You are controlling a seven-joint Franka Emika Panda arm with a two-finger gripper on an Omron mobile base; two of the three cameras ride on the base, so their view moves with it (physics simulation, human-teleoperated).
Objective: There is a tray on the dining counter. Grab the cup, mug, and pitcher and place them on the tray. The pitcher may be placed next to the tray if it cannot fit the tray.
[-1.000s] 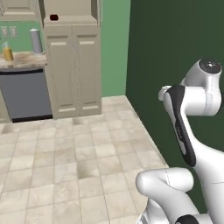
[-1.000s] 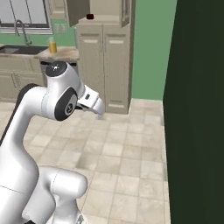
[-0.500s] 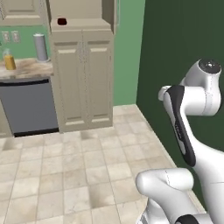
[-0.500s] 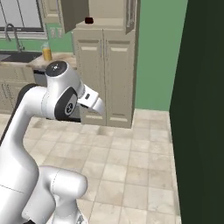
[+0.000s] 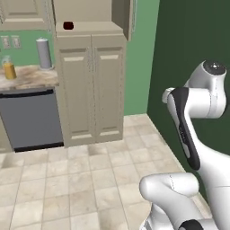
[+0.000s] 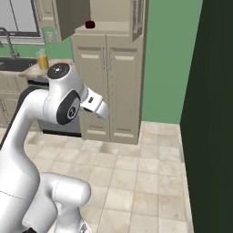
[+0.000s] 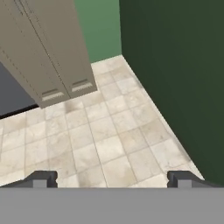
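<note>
Jaws spread wide and empty over tiled floor (image 7: 109,144), aimed low, with the soap dispenser far off on the wall surface (image 5: 31,77) at upper left and the mug (image 5: 68,25) high above the tall cabinet doors (image 5: 92,90).

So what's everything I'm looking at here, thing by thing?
mug: one, dark red, on the shelf above the tall cabinet doors.
soap dispenser: one, yellow-orange, on the wall counter.
paper towel roll: one, grey, on the same counter, right of the soap dispenser.
cabinet: one, beige, two tall doors, beside the counter.
dishwasher: one, dark grey front, under the counter.
faucet: one, over the sink at the far left.
floor: beige tiles.
wall: dark green, on the right.
arm: one, white, folded above its base.
claw: one, dark tips wide apart, nothing between them, over the floor.
</note>
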